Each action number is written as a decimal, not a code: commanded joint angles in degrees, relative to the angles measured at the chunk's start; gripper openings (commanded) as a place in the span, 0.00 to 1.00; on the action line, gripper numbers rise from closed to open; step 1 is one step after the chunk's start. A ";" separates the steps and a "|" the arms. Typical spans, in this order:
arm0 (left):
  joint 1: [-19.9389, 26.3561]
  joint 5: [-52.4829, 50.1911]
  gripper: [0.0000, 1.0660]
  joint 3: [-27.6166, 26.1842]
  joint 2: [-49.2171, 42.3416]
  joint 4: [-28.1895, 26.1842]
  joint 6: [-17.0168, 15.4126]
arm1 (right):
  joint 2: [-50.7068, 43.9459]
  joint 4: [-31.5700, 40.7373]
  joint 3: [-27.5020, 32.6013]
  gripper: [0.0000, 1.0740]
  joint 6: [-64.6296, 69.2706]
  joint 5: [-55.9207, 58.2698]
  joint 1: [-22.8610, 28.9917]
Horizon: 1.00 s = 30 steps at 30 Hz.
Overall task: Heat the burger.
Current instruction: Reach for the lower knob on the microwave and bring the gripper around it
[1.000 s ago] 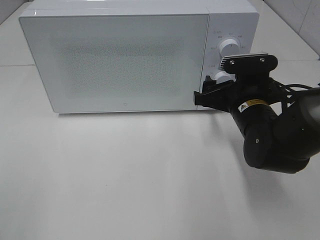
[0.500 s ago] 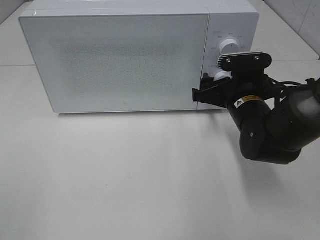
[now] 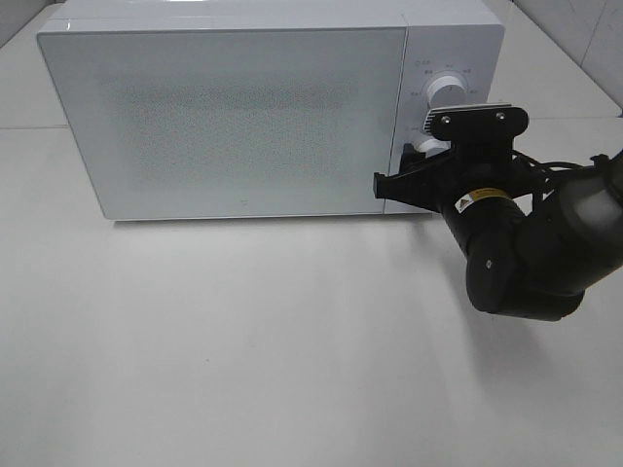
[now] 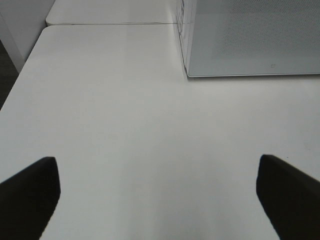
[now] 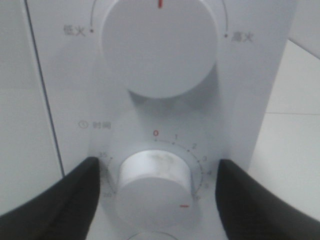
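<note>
Since a second ago the right arm (image 3: 526, 253) has edged a little closer to the control panel (image 3: 450, 97) and now reaches in from 3 o'clock in the high view. The control panel is on the 3 o'clock side of the white microwave (image 3: 243, 29), which stands at 12 o'clock on the white table (image 3: 243, 350).

The microwave door (image 3: 234, 117) is shut and its dotted window shows nothing behind it. The burger appears in none of the views, so I cannot tell where it is.

The right gripper (image 5: 157, 172) is at the lower knob (image 5: 152, 182), the timer dial. Its two dark fingers (image 5: 70, 197) stand one on each side of the knob, spread, with a strip of white panel showing between each finger and the knob, so neither touches it. With the dial's zero at 12 o'clock, the knob's red mark sits at about 3 o'clock. The upper knob (image 5: 160, 45) is just above it, with its red mark at 12 o'clock.

The left gripper (image 4: 160, 195) hangs over bare table with its fingertips (image 4: 30, 192) wide apart and nothing between them. From its wrist camera, a corner of the microwave shows well beyond it.
</note>
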 commanded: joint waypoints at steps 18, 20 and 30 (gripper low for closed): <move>0.11 -0.34 0.94 0.23 -0.86 -0.06 -0.34 | 0.23 -2.92 -0.74 0.03 6.82 -5.79 -0.34; 0.11 -0.34 0.94 0.23 -0.86 -0.06 -0.34 | 0.23 -3.61 -0.74 0.03 15.64 -6.53 -0.34; 0.11 -0.34 0.94 0.23 -0.86 -0.06 -0.34 | 0.23 -5.79 -0.74 0.04 61.48 -9.91 -0.34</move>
